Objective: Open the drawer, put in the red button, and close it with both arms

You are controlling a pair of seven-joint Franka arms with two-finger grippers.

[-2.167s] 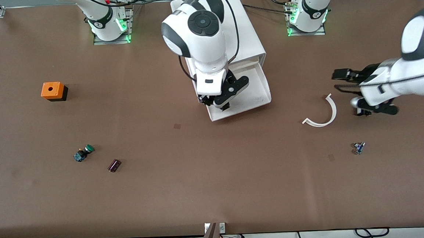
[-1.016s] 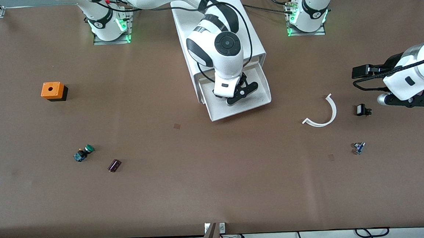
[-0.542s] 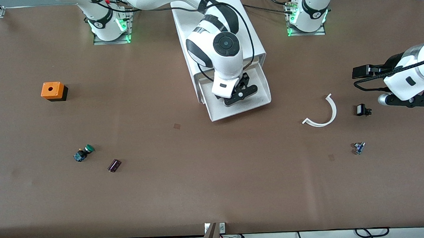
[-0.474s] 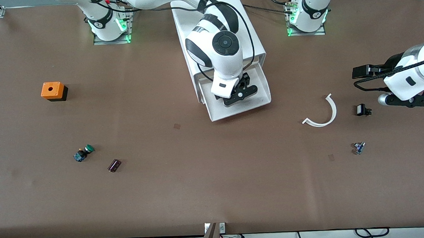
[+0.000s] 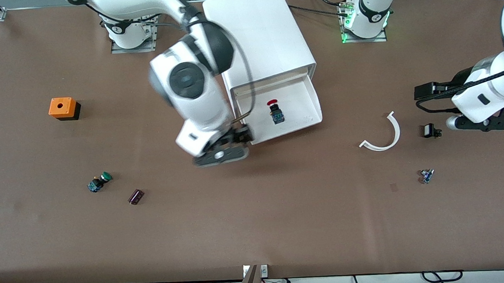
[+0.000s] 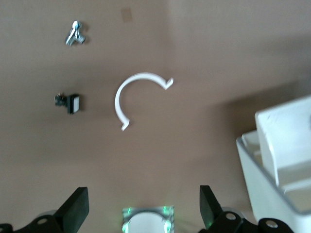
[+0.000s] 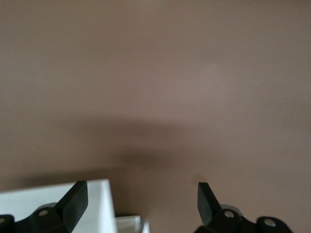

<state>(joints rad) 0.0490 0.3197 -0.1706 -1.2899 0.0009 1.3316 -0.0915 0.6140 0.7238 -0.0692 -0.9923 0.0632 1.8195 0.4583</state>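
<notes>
Two of three steps looked done: drawer (image 5: 283, 113) was pulled out of the cabinet (image 5: 260, 31), and the red button (image 5: 275, 110) lay inside it, on the drawer floor about mid-tray, cap toward the cabinet.

Right gripper (image 5: 221, 155) was over bare table just off the drawer's front corner on the right arm's side, fingers spread wide, holding nothing. Right wrist view showed that corner between its fingers (image 7: 73, 200).

Left gripper (image 5: 483, 124) was well away from the drawer, toward the left arm's end, over the table beside a small black part (image 5: 429, 130). Fingers also spread, empty. A white arc (image 5: 383, 133) lay between it and the drawer.

Only closing seemed left. Risks, as I judged them:
- Drawer sat skewed to the table; a push from one arm alone could rack it and jam it.
- Uneven push from both arms, same result.
- A hard shove could roll the button.
- Left arm's path to the drawer passed over the arc; a low sweep could drag it.
</notes>
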